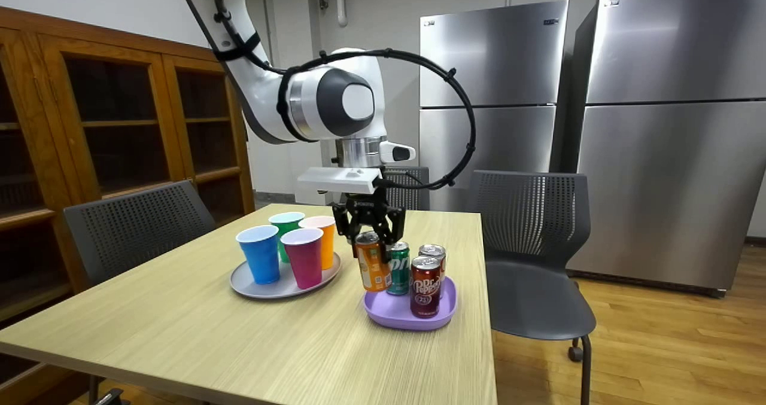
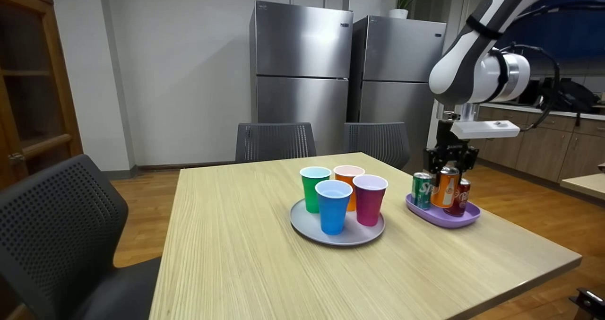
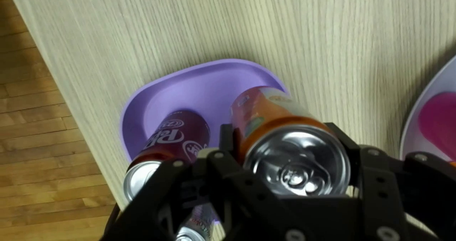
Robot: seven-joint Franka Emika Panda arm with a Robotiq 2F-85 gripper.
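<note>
My gripper (image 1: pixel 372 246) is shut on an orange can (image 1: pixel 373 268), one finger on either side near its top. In the wrist view the can's silver lid (image 3: pixel 297 162) faces the camera, between the two fingers (image 3: pixel 227 139). The can tilts slightly and appears raised a little over the left part of a purple tray (image 1: pixel 395 318). On that tray stand a dark red Dr Pepper can (image 1: pixel 425 288), a green Sprite can (image 2: pixel 421 191) and a silver Diet Coke can (image 3: pixel 194 230). The Sprite can is hidden in the wrist view.
A round grey plate (image 2: pixel 307 232) beside the tray holds blue (image 2: pixel 333 206), green (image 2: pixel 313 192), orange (image 2: pixel 350 202) and magenta cups (image 2: pixel 370 199). The tray sits near an edge of the wooden table (image 1: pixel 239 345). Dark chairs (image 1: pixel 532 255) stand around it.
</note>
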